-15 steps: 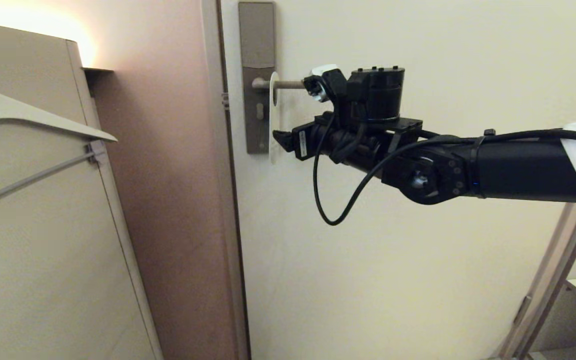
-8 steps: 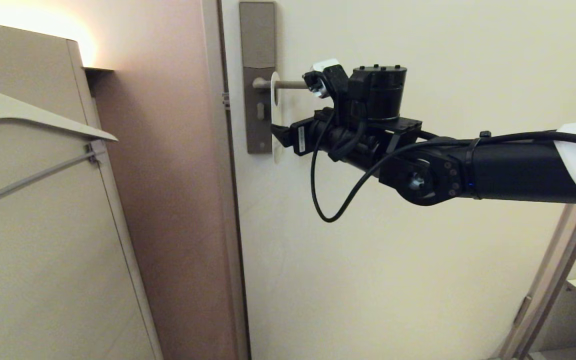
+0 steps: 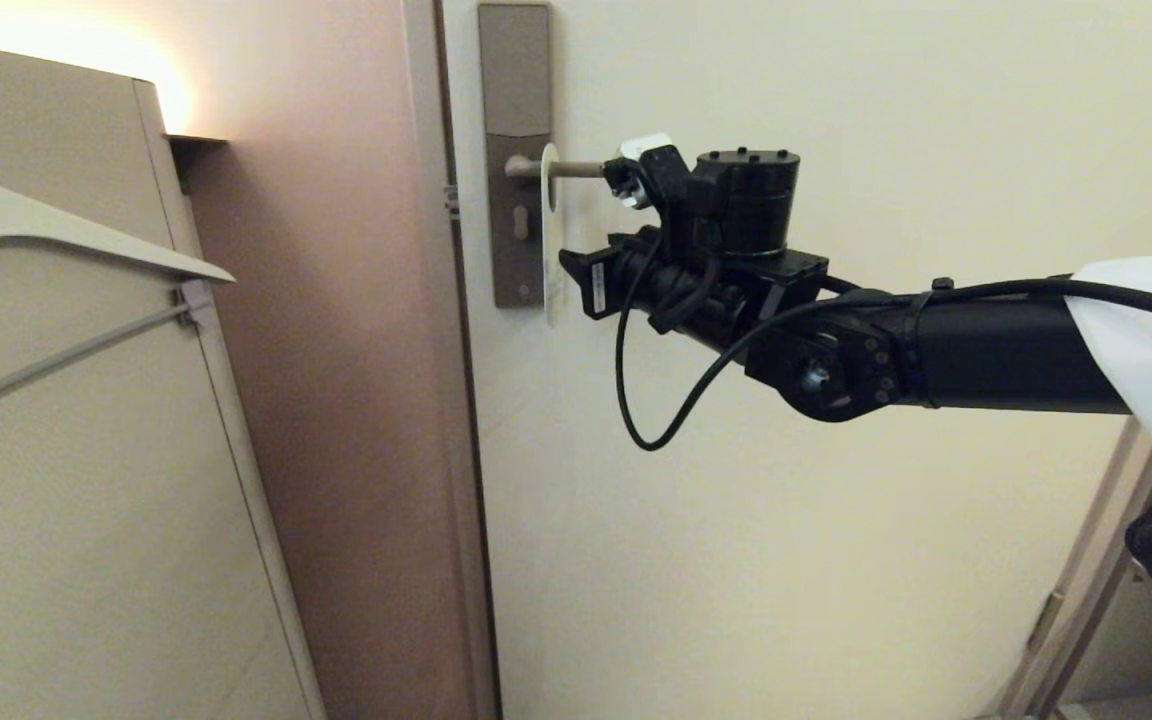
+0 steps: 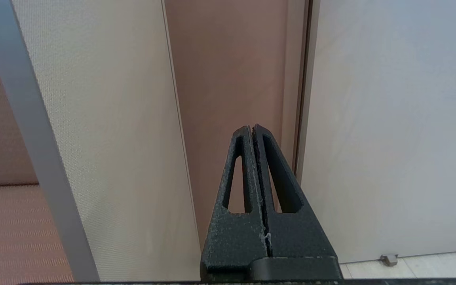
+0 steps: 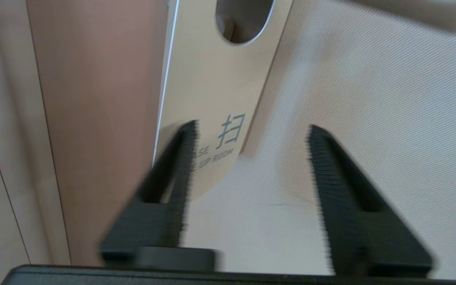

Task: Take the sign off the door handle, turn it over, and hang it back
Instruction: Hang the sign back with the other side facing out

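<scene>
Pale sign [image 5: 216, 91] (make-up-room side, apparently) hangs edge-on from the bronze-grey door handle [image 3: 576, 169].

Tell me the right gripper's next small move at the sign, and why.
Probably finish closing by the sign. It hangs on the door handle, pale side facing the right gripper, whose jaws stand apart just short of its lower end without yet pinching it.

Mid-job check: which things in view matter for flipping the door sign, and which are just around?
In play: sign hanging on door handle; right gripper, open beside the sign's lower end.

Just around: clothes hanger; lock plate; left gripper, shut and idle.
</scene>
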`<state>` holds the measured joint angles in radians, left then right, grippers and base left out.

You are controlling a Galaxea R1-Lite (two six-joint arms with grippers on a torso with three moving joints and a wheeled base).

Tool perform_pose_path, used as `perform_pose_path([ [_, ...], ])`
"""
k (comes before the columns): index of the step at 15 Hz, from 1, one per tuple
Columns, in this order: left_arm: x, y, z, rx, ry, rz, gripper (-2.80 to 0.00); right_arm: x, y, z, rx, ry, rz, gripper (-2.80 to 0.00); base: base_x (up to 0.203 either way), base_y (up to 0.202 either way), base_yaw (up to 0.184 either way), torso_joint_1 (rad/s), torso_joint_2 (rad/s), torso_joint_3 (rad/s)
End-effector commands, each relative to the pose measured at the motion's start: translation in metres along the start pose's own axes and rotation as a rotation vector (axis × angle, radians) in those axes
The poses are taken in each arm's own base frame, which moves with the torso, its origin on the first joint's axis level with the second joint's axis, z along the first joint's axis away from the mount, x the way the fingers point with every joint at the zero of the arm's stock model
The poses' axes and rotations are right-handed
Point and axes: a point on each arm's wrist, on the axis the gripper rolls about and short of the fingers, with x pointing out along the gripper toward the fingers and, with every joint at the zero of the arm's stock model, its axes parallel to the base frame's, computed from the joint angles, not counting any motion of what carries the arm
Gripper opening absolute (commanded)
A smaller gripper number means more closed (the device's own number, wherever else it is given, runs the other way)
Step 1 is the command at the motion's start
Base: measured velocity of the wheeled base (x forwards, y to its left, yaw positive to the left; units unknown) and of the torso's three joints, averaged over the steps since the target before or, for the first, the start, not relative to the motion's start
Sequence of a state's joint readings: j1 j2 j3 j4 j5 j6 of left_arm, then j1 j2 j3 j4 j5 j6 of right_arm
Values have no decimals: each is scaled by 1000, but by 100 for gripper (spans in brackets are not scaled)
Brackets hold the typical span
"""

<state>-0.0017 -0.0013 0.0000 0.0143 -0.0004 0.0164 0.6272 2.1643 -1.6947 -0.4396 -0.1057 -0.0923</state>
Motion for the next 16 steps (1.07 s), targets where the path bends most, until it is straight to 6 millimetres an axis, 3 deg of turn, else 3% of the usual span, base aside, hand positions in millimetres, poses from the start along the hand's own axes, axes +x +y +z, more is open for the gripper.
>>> perform_pose_path([
  [1,0,0,0,0,2,1,-280,1,0,-1,-1,1,0,-280,0,0,0,0,0,0],
  [9,0,0,0,0,1,0,-280,11,7,-2,6,-94,3,-280,0,0,0,0,0,0],
  [16,0,0,0,0,1,1,-280,20,44,7,22,-209,68,-280,0,0,0,0,0,0],
])
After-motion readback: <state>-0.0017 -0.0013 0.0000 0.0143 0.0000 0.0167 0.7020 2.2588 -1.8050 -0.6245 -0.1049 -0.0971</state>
